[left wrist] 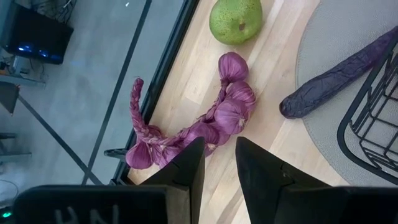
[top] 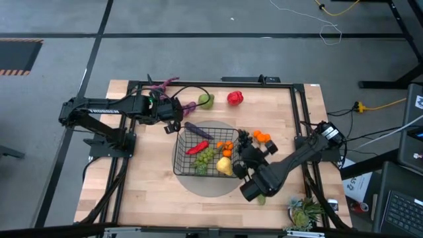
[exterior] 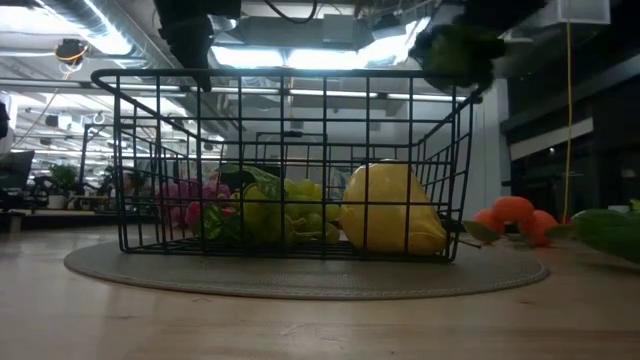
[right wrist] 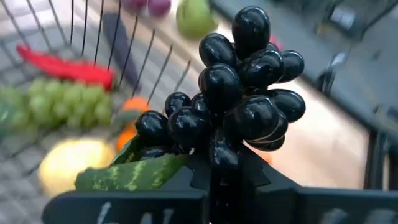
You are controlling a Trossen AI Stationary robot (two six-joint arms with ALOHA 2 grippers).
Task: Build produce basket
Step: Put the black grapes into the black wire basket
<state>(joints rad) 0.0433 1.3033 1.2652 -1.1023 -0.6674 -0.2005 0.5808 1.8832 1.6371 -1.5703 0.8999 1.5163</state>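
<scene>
The black wire basket (top: pixel 198 151) (exterior: pixel 285 160) stands on a round grey mat and holds a red chili (top: pixel 197 148), green grapes (top: pixel 206 157), small oranges (top: pixel 227 147) and a yellow pear (top: pixel 225 165) (exterior: pixel 392 210). My right gripper (top: pixel 246 147) (right wrist: pixel 225 163) is shut on a bunch of dark grapes (right wrist: pixel 245 93) beside the basket's right rim. My left gripper (top: pixel 173 122) (left wrist: pixel 219 155) is open by a narrow gap high over the purple string (left wrist: pixel 211 121). On the table lie a green pear (left wrist: pixel 235 20) (top: pixel 206 100), a dark purple long vegetable (left wrist: pixel 339 74) and a red pepper (top: pixel 234 98). My right gripper pinches the dark grape bunch between its two fingers at the bunch's lower end (right wrist: pixel 221 152), where a green leaf (right wrist: pixel 130 174) sticks out. The rest of the bunch stands out past the fingertips. It is lifted clear, above the basket's top rim (exterior: pixel 455 50).
Loose oranges (top: pixel 262 137) (exterior: pixel 512 215) lie right of the basket. A green vegetable (exterior: pixel 610 232) lies at the near right. A spiky potted plant (top: pixel 304 211) stands at the near right corner. The black table frame (top: pixel 211 84) runs along the far edge behind the purple string.
</scene>
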